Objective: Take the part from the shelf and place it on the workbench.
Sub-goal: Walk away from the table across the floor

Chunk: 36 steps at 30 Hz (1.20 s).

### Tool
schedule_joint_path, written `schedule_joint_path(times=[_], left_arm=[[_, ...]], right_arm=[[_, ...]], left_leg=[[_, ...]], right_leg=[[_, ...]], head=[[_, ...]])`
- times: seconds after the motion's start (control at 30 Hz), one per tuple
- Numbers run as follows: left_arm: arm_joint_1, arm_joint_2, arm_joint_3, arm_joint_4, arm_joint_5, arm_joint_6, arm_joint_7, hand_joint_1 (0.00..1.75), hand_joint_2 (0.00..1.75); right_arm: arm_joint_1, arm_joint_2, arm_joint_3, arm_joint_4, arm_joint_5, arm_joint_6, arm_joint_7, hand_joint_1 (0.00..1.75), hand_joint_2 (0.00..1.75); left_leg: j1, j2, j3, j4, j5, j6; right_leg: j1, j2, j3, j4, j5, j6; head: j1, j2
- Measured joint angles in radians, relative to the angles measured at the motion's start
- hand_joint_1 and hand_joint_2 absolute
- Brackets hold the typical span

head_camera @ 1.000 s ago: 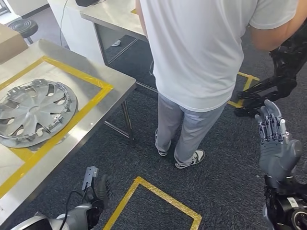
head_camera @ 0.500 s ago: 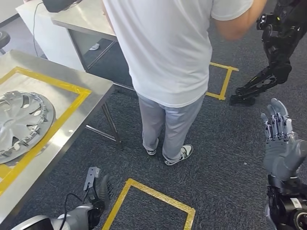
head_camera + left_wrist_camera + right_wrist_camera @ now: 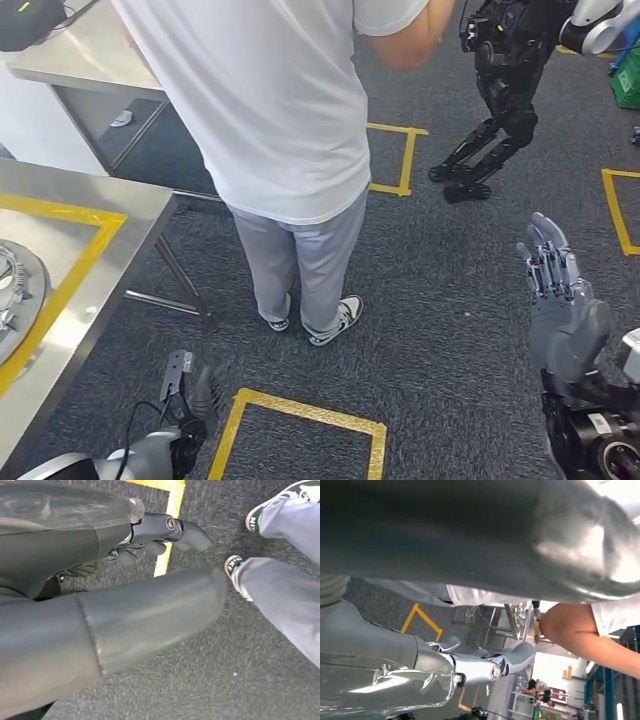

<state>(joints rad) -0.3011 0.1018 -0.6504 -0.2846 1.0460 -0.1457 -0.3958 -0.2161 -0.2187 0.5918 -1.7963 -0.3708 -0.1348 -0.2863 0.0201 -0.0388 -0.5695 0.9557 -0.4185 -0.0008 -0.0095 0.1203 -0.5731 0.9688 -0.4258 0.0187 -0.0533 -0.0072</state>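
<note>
A silver wheel cover (image 3: 13,300) lies on the steel workbench (image 3: 113,250) at the far left, inside a yellow tape frame; the picture's edge cuts most of it off. My right hand (image 3: 562,300) is raised at the right, fingers upright and apart, holding nothing. The right wrist view shows that hand (image 3: 471,667) with fingers stretched out and empty. My left hand (image 3: 198,400) hangs low at the bottom left, over the carpet beside the workbench. In the left wrist view the left hand (image 3: 151,575) has its thumb and fingers extended, with nothing in them.
A person in a white shirt (image 3: 256,110) and grey trousers stands close ahead, back turned. A black robot (image 3: 502,90) stands at the far right. Yellow tape squares (image 3: 302,412) mark the dark carpet. A second table (image 3: 83,60) stands behind the workbench.
The whole view has swung to the right: workbench, wheel cover and person have slid left in the picture. Both hands keep their pose and stay empty.
</note>
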Motion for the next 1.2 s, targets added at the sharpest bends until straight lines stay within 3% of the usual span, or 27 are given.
schedule_joint_path(times=[0.03,0.1,0.17,0.2,0.23,0.27,0.33,0.4,0.47,0.53,0.57,0.63,0.7,0.73,0.77,0.83,0.87,0.93,0.97,1.0,1.07,1.13,1.2], left_arm=[[-0.001,0.0,0.0,0.0,0.0,-0.001,-0.001,0.0,0.0],[0.0,0.001,0.0,0.0,0.001,-0.001,-0.003,0.0,0.0],[0.005,0.002,0.0,0.0,0.002,-0.001,-0.004,0.0,0.0],[0.007,0.002,0.0,0.0,0.002,-0.001,-0.004,0.0,0.0],[0.008,0.002,0.0,0.0,0.002,-0.001,-0.004,0.0,0.0],[0.007,0.001,0.0,0.0,0.002,-0.001,-0.004,0.0,0.0],[0.005,0.0,0.0,0.0,0.0,-0.001,-0.004,0.0,0.0],[0.004,0.0,0.0,0.0,-0.005,-0.001,-0.001,0.0,0.0],[-0.001,-0.002,0.0,0.0,-0.01,0.0,0.005,0.0,0.0],[-0.009,-0.006,0.0,0.0,-0.017,0.005,0.009,0.0,0.0],[-0.011,-0.008,0.0,0.0,-0.021,0.009,0.011,0.0,0.0],[-0.012,-0.012,0.0,0.0,-0.028,0.017,0.014,0.0,0.0],[-0.009,-0.015,0.0,0.0,-0.031,0.022,0.017,0.0,0.0],[-0.008,-0.016,0.0,0.0,-0.031,0.023,0.017,0.0,0.0],[-0.009,-0.016,0.0,0.0,-0.031,0.023,0.018,0.0,0.0],[-0.013,-0.017,-0.001,0.0,-0.031,0.023,0.018,0.0,0.0],[-0.015,-0.017,-0.001,0.0,-0.032,0.023,0.019,0.0,0.0],[-0.017,-0.02,-0.004,0.0,-0.037,0.026,0.023,0.0,0.0],[-0.019,-0.022,-0.006,0.0,-0.04,0.029,0.026,0.0,0.0],[-0.022,-0.025,-0.01,0.0,-0.044,0.033,0.028,0.0,0.0],[-0.028,-0.031,-0.018,0.0,-0.055,0.043,0.028,0.0,0.0],[-0.03,-0.033,-0.028,0.0,-0.072,0.061,0.024,0.0,0.0],[-0.029,-0.034,-0.04,0.0,-0.086,0.079,0.02,0.0,0.0]], right_arm=[[0.0,0.0,0.0,0.002,0.0,0.003,-0.001,0.0,0.0],[0.0,0.001,-0.001,0.007,0.002,0.008,-0.002,0.0,0.0],[0.002,0.002,-0.003,0.014,0.006,0.017,-0.003,0.0,0.0],[0.005,0.002,-0.004,0.018,0.009,0.022,-0.003,0.0,0.0],[0.006,0.003,-0.006,0.022,0.012,0.028,-0.004,0.0,0.0],[0.007,0.003,-0.009,0.026,0.015,0.033,-0.004,0.0,0.0],[0.005,0.005,-0.016,0.032,0.019,0.041,-0.007,0.0,0.0],[0.004,0.007,-0.024,0.036,0.022,0.047,-0.009,0.0,0.0],[0.01,0.008,-0.034,0.039,0.026,0.051,-0.009,0.0,0.0],[0.017,0.01,-0.047,0.039,0.029,0.055,-0.009,0.0,0.0],[0.018,0.012,-0.053,0.039,0.031,0.056,-0.009,0.0,0.0],[0.02,0.014,-0.062,0.039,0.033,0.057,-0.008,0.0,0.0],[0.024,0.014,-0.068,0.039,0.034,0.057,-0.006,0.0,0.0],[0.026,0.014,-0.07,0.039,0.034,0.057,-0.005,0.0,0.0],[0.027,0.014,-0.072,0.039,0.035,0.057,-0.004,0.0,0.0],[0.027,0.015,-0.076,0.039,0.036,0.057,-0.004,0.0,0.0],[0.027,0.015,-0.078,0.039,0.036,0.056,-0.004,0.0,0.0],[0.027,0.015,-0.082,0.039,0.039,0.049,-0.002,0.0,0.0],[0.028,0.015,-0.084,0.039,0.041,0.041,0.0,0.0,0.0],[0.028,0.015,-0.085,0.038,0.043,0.032,0.002,0.0,0.0],[0.025,0.016,-0.088,0.035,0.047,0.011,0.009,0.0,0.0],[0.021,0.016,-0.091,0.031,0.05,-0.012,0.017,0.0,0.0],[0.022,0.016,-0.091,0.028,0.051,-0.029,0.023,0.0,0.0]], left_leg=[[0.002,0.011,0.004,-0.005,0.002,0.005],[0.001,0.033,0.009,-0.01,0.002,0.012],[-0.001,0.056,0.011,-0.01,-0.001,0.016],[-0.001,0.067,0.011,-0.009,-0.002,0.016],[-0.001,0.079,0.013,-0.009,-0.004,0.015],[-0.001,0.089,0.016,-0.009,-0.007,0.013],[-0.004,0.109,0.023,-0.007,-0.014,0.005],[-0.011,0.129,0.027,-0.005,-0.019,-0.005],[-0.014,0.151,0.028,-0.004,-0.021,-0.014],[-0.009,0.129,0.021,0.02,-0.042,-0.024],[-0.006,0.103,0.005,0.059,-0.067,-0.028],[-0.004,0.057,-0.06,0.195,-0.131,-0.031],[-0.004,0.046,-0.116,0.298,-0.157,-0.032],[-0.004,0.045,-0.119,0.295,-0.14,-0.031],[-0.003,0.04,-0.103,0.252,-0.107,-0.029],[-0.001,0.004,-0.044,0.113,-0.036,-0.022],[0.001,-0.015,-0.021,0.058,-0.017,-0.019],[0.0,-0.032,-0.001,0.013,-0.011,-0.013],[0.0,-0.021,0.002,0.009,-0.011,-0.008],[0.0,-0.01,0.005,0.004,-0.009,-0.002],[0.002,0.013,0.011,-0.005,-0.006,0.01],[-0.001,0.036,0.015,-0.007,-0.007,0.017],[-0.002,0.061,0.016,-0.006,-0.01,0.019]], right_leg=[[0.001,-0.021,-0.011,0.02,-0.014,0.006],[0.0,-0.079,-0.057,0.125,-0.071,0.016],[-0.006,-0.105,-0.115,0.249,-0.121,0.025],[-0.008,-0.109,-0.128,0.275,-0.122,0.028],[-0.01,-0.114,-0.122,0.262,-0.103,0.03],[-0.011,-0.121,-0.098,0.213,-0.071,0.03],[-0.005,-0.165,-0.031,0.077,-0.013,0.026],[0.005,-0.197,0.005,0.006,0.002,0.01],[0.008,-0.181,0.007,-0.001,0.002,-0.007],[0.005,-0.156,0.006,-0.007,0.009,-0.019],[0.002,-0.146,0.007,-0.01,0.012,-0.026],[0.001,-0.122,0.006,-0.011,0.015,-0.034],[0.002,-0.092,0.006,-0.011,0.015,-0.036],[0.002,-0.076,0.006,-0.01,0.015,-0.036],[0.002,-0.061,0.007,-0.01,0.015,-0.036],[0.002,-0.035,0.007,-0.007,0.015,-0.032],[0.003,-0.023,0.004,-0.004,0.014,-0.028],[0.002,0.0,-0.002,-0.002,0.015,-0.017],[0.0,0.012,-0.006,-0.004,0.016,-0.009],[-0.001,0.009,-0.01,-0.002,0.015,-0.003],[0.0,-0.036,-0.035,0.046,-0.016,0.009],[-0.002,-0.091,-0.089,0.169,-0.08,0.018],[-0.007,-0.106,-0.136,0.272,-0.114,0.024]], head=[[0.003,0.0],[0.011,0.0],[0.014,0.0],[0.014,0.0],[0.014,0.0],[0.014,0.0],[0.016,0.0],[0.014,0.0],[0.011,0.0],[0.008,0.0],[0.005,0.0],[0.001,0.0],[-0.001,0.0],[-0.002,0.0],[-0.003,0.0],[-0.006,0.0],[-0.005,0.0],[-0.003,0.0],[-0.002,0.0],[-0.003,0.0],[0.004,0.0],[0.012,0.0],[0.014,0.0]])
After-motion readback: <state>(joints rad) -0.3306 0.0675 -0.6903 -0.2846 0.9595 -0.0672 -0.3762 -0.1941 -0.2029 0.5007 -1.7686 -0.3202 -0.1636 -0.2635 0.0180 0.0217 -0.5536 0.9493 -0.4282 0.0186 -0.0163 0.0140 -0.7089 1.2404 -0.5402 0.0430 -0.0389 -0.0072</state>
